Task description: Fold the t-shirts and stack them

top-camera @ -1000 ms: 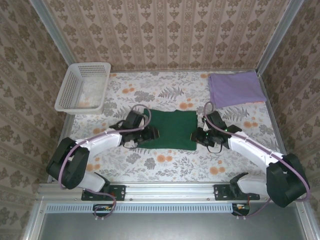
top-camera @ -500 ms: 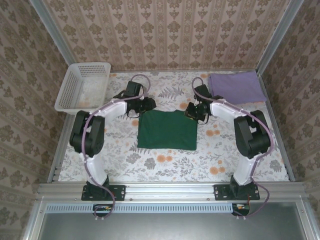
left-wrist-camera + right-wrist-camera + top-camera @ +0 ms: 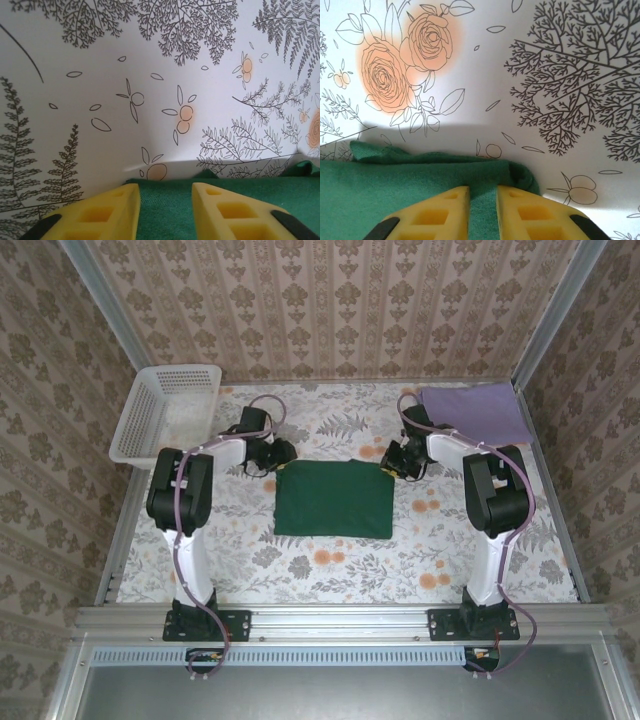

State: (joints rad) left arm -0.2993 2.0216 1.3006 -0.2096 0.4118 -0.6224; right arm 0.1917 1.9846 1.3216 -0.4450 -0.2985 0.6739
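Note:
The dark green t-shirt (image 3: 333, 500) lies folded into a flat rectangle at the middle of the table. My left gripper (image 3: 283, 453) sits at its far left corner. In the left wrist view, green cloth (image 3: 300, 185) fills the gap between the yellow fingers of the left gripper (image 3: 165, 192), which stand apart over the shirt's edge. At the far right corner is my right gripper (image 3: 392, 464); in its wrist view the right gripper (image 3: 483, 192) is slightly open over a ridge of the green cloth (image 3: 395, 190). The lilac t-shirt (image 3: 475, 412) lies folded at the back right.
A white lattice basket (image 3: 165, 412) stands at the back left. Patterned walls close the table on three sides. The floral tablecloth (image 3: 330, 565) is bare between the green shirt and the arm bases.
Both grippers moved from the green shirt's near sides to its far corners. The left jaws narrowed. The shirt kept its rectangular shape.

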